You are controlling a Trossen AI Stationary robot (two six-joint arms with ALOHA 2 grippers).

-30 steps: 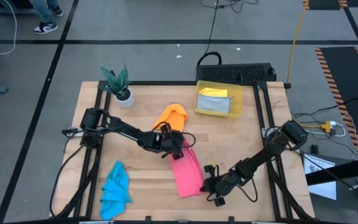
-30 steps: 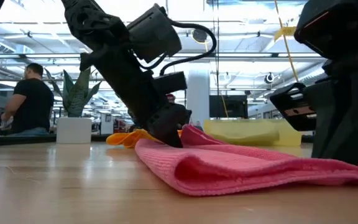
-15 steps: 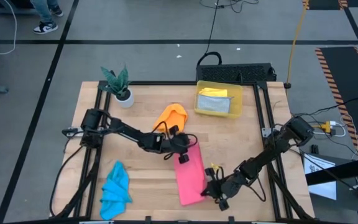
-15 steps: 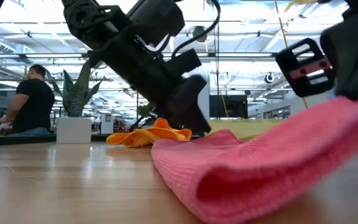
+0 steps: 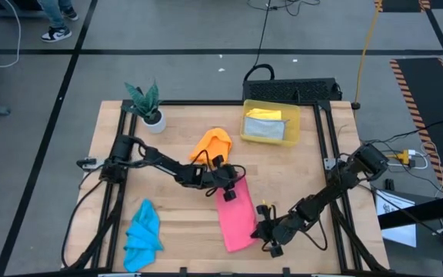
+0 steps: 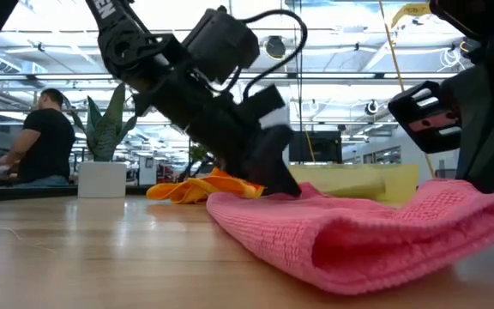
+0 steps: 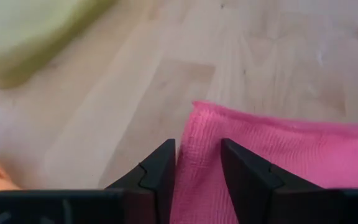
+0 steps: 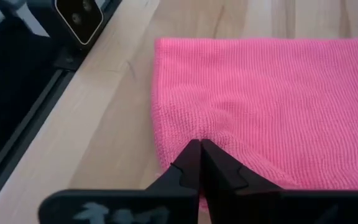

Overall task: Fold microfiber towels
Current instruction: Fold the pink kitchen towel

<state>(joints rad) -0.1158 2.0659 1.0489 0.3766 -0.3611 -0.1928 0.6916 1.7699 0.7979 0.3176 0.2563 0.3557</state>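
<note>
The yellow bin (image 5: 270,127) at the back, just right of centre, holds a yellow cloth (image 5: 265,114) and a grey cloth (image 5: 266,131). Mid-table, the left gripper (image 7: 197,163) is part open over the pink towel (image 5: 236,218) at its far end, the right gripper (image 8: 200,163) pinches its near corner. Only the low view shows a seated person (image 6: 34,139).

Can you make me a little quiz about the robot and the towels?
1. True or false: both grippers are holding the pink towel.
2. Which towel lies alone near the table's front left corner? A) orange B) blue C) grey
3. What stands at the table's back left corner?

Key:
1. False. The left gripper is part open over the towel's edge, and only the right gripper is shut on a pinch of it.
2. B. The blue towel lies there; the orange towel is mid-table.
3. A small plant in a white pot.
</note>
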